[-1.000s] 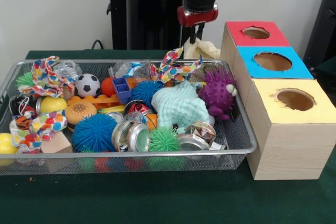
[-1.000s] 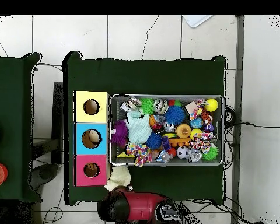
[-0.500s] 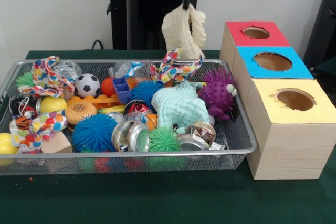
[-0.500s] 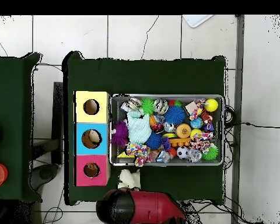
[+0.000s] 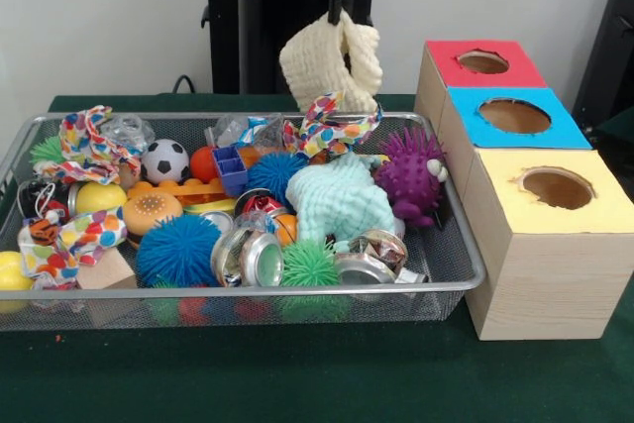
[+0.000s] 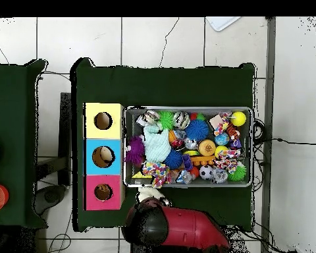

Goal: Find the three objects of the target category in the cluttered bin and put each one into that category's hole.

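Note:
The wire mesh bin (image 5: 297, 296) is full of mixed toys; it also shows in the overhead view (image 6: 187, 109). My gripper (image 5: 343, 9) hangs just behind the bin's far rim and is shut on a cream knitted cloth (image 5: 332, 61), which dangles over the table. From overhead the arm (image 6: 174, 227) covers the gripper and the cloth (image 6: 147, 193) peeks out beside the bin. A small orange black-striped tiger (image 5: 42, 231) lies at the bin's left end. I cannot make out the duckling or the bear. The red-surround hole (image 5: 482, 61) tops the farthest box, right of the gripper.
Blue-surround (image 5: 514, 115) and yellow-surround (image 5: 558, 187) holes top the nearer boxes. The bin holds a purple spiky hedgehog (image 5: 410, 175), a mint plush (image 5: 337, 200), blue (image 5: 178, 250) and green (image 5: 309, 264) spiky balls, a football (image 5: 164, 159), tins and spotted ribbons. The black pedestal (image 5: 267, 27) stands behind.
The gripper has lifted the cream cloth from the table behind the bin and carried it left in the front view, away from the red box, to just behind the bin's far rim.

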Controlling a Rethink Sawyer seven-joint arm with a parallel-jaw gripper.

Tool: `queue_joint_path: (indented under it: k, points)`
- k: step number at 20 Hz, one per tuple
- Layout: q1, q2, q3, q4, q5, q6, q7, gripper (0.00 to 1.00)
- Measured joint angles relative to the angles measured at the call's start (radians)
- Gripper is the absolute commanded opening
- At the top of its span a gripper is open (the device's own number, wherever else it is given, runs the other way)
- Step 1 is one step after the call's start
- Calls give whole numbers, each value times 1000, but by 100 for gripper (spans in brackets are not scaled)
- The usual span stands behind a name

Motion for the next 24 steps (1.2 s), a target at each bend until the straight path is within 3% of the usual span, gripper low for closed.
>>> queue_joint_path:
  k: [9,24]
  points:
    - [-67,-1,90,-94,-1,5,0,0]
    - [-88,-1,181,-302,-1,238,0,0]
